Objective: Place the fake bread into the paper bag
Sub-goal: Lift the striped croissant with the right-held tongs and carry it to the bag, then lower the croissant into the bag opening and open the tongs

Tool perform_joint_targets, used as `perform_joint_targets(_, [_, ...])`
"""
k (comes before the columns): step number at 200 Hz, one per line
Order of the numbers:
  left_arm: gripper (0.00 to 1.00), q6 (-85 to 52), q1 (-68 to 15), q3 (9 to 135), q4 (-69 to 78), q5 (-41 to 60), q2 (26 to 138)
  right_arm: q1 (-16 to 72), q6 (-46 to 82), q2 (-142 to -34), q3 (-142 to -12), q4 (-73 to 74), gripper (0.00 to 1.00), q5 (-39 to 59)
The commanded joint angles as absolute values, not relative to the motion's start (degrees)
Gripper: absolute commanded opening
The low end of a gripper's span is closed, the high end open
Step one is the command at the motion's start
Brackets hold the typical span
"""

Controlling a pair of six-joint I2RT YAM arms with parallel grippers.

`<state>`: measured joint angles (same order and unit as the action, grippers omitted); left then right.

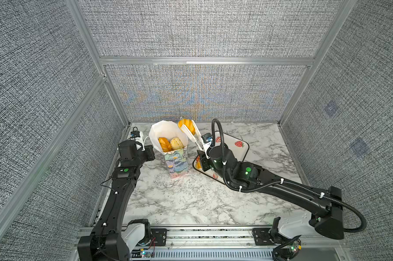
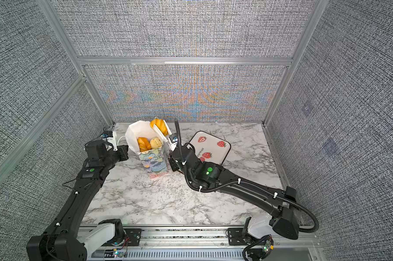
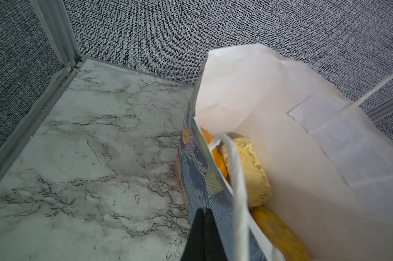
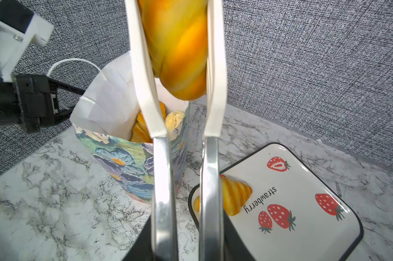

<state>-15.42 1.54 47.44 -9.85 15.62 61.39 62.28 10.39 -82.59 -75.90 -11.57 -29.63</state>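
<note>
Right claw (image 4: 188, 248) clamps white tongs (image 4: 162, 180) pinching one fake bread (image 4: 177, 45), cut off in the wrist view, beside the paper bag (image 4: 123, 158); left claw (image 3: 203, 228), jaws together, hold on bag unclear.

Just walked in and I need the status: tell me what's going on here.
The right gripper holds white tongs clamping a braided bun, raised by the open mouth of the paper bag. The left gripper is shut at the bag's rim, apparently steadying it. At least two breads already sit inside; one croissant lies on the strawberry tray.
</note>
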Motion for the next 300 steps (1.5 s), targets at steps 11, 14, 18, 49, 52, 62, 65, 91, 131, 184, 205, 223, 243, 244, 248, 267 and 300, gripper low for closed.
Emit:
perform_joint_targets(11, [0.0, -14.9, 1.5, 47.37, -9.08, 16.35, 61.34, 63.15, 8.92, -84.76, -77.8, -7.45, 0.32, -30.68])
perform_joint_targets(14, [0.0, -14.88, 1.58, 47.37, -9.1, 16.37, 61.32, 63.32, 8.89, -85.02, -77.97, -7.47, 0.32, -30.6])
perform_joint_targets(18, [0.0, -14.91, 1.62, 47.33, -9.14, 16.35, 61.28, 63.46, 8.96, -85.37, -78.18, -7.46, 0.32, -30.52])
perform_joint_targets(49, [0.0, -14.9, 1.6, 47.39, -9.07, 16.45, 61.43, 64.38, 8.69, -88.05, -80.65, -8.19, 0.32, -29.61])
perform_joint_targets(52, [0.0, -14.89, 1.63, 47.44, -9.07, 16.47, 61.41, 64.42, 8.69, -88.45, -80.98, -8.37, 0.32, -29.54])
perform_joint_targets(62, [0.0, -14.86, 1.61, 47.42, -9.06, 16.46, 61.41, 64.59, 8.82, -89.6, -82.02, -9.0, 0.32, -29.54])
perform_joint_targets(65, [0.0, -14.85, 1.59, 47.38, -9.11, 16.42, 61.31, 64.75, 8.79, -89.95, -82.3, -9.24, 0.32, -29.56])
perform_joint_targets(91, [0.0, -14.86, 1.61, 47.36, -9.17, 16.35, 61.24, 65.04, 8.73, -92.79, -85.17, -11.36, 0.32, -29.39])
perform_joint_targets(131, [0.0, -14.94, 1.7, 47.29, -9.16, 16.28, 60.99, 65.11, 8.96, -95.91, -88.18, -13.92, 0.33, -28.22])
perform_joint_targets(184, [0.0, -14.9, 1.68, 47.27, -9.18, 16.41, 60.9, 65.07, 9.58, -98.64, -90.64, -16.88, 0.35, -28.61])
perform_joint_targets(205, [0.0, -14.99, 1.69, 47.29, -9.08, 16.63, 60.95, 64.98, 9.76, -99.01, -90.89, -17.38, 0.38, -29.11])
perform_joint_targets(223, [0.0, -14.98, 1.72, 47.35, -9.09, 16.62, 60.93, 64.8, 9.96, -99.42, -91.36, -18.23, 0.4, -29.45])
perform_joint_targets(243, [0.0, -14.96, 1.7, 47.33, -9.09, 16.67, 60.93, 64.78, 9.85, -99.4, -91.41, -18.45, 0.42, -29.4])
perform_joint_targets(244, [0.0, -14.99, 1.68, 47.31, -9.12, 16.64, 61.01, 64.73, 9.89, -99.45, -91.41, -18.46, 0.42, -29.38])
perform_joint_targets(248, [0.0, -14.96, 1.7, 47.33, -9.1, 16.62, 61.07, 64.69, 9.89, -99.41, -91.45, -18.41, 0.43, -29.44])
perform_joint_targets(267, [0.0, -14.99, 1.72, 47.4, -9.05, 16.73, 61.09, 64.6, 9.76, -99.52, -91.48, -18.63, 0.45, -29.43])
perform_joint_targets(300, [0.0, -15.12, 1.76, 47.44, -9.0, 16.77, 61.2, 64.44, 9.92, -99.58, -91.58, -18.8, 0.49, -29.41])
